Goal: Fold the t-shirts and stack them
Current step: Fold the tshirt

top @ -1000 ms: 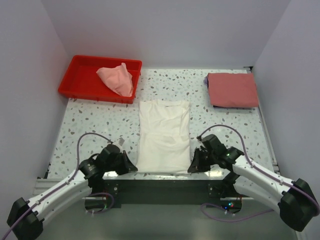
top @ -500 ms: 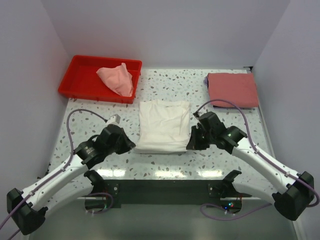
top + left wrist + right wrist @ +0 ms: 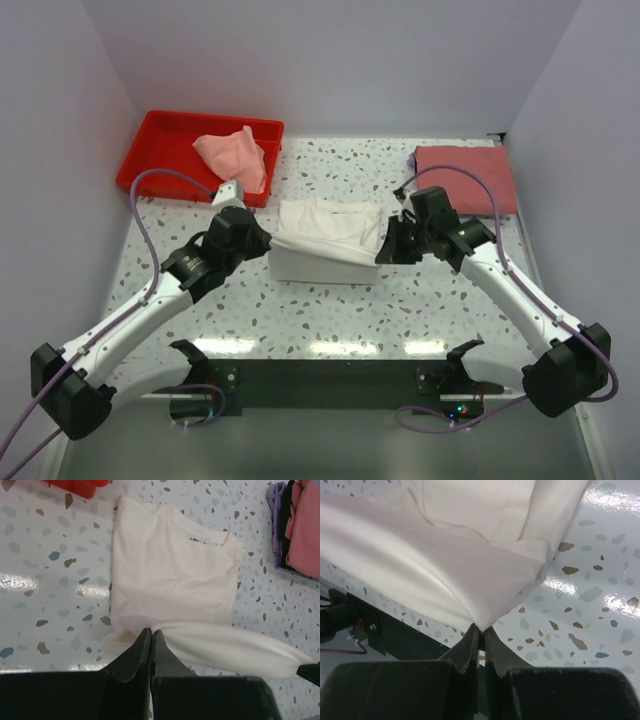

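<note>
Nearest the arm bases, a stretch of speckled table (image 3: 330, 310) is seen. Just beyond it, the left gripper (image 3: 151, 632) is closed on the near left corner of the white t-shirt (image 3: 325, 245), and the right gripper (image 3: 480, 630) is pinched shut on its near right corner. The near hem is held raised off the table between the two grippers, while the far half with the collar lies flat at the table's middle.

The cloth is judged light, soft and limp: the raised edge sags between the two pinches and a loose fold droops under it. Such fabric is likely to slide from a thin pinch, so it is best taken at the corners of the hem, with every layer caught, and kept taut between both grippers.

Further off, the pale pink t-shirt (image 3: 235, 158) is heaped unfolded in the red tray (image 3: 190, 190) at the far left. The dusty-red t-shirt (image 3: 465, 178) lies folded at the far right.

No chest print can be seen on the white t-shirt. How many layers are caught in each pinch cannot be told. A purple cloth edge (image 3: 277, 525) and a dark strip show beside the dusty-red t-shirt in the left wrist view, cut off by the frame; what they are cannot be made out.
</note>
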Motion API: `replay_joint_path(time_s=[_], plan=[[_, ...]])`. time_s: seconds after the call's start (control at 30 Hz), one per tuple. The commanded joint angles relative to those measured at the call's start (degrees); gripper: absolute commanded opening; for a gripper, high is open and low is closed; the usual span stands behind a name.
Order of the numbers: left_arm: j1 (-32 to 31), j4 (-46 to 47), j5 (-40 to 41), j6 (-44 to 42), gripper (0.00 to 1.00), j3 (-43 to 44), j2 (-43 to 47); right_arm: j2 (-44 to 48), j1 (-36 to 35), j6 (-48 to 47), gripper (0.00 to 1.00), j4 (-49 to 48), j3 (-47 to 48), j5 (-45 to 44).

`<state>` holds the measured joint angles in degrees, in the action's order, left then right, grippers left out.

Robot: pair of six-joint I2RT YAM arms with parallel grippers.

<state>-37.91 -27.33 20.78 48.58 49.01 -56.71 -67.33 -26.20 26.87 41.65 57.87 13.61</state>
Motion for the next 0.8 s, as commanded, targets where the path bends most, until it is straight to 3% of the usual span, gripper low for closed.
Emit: replay_joint_path(time_s=[0.0, 0.77], plan=[[5.12, 7.01, 0.60, -6.20, 0.00, 3.72, -3.58, -1.92, 1.76, -3.58, 0.01, 1.15, 4.00, 1.69], [15.58, 18.89, -5.21, -12.27, 0.00, 14.53, -23.09, -20.55, 10.63, -5.95, 0.01, -1.39, 17.28, 9.16]])
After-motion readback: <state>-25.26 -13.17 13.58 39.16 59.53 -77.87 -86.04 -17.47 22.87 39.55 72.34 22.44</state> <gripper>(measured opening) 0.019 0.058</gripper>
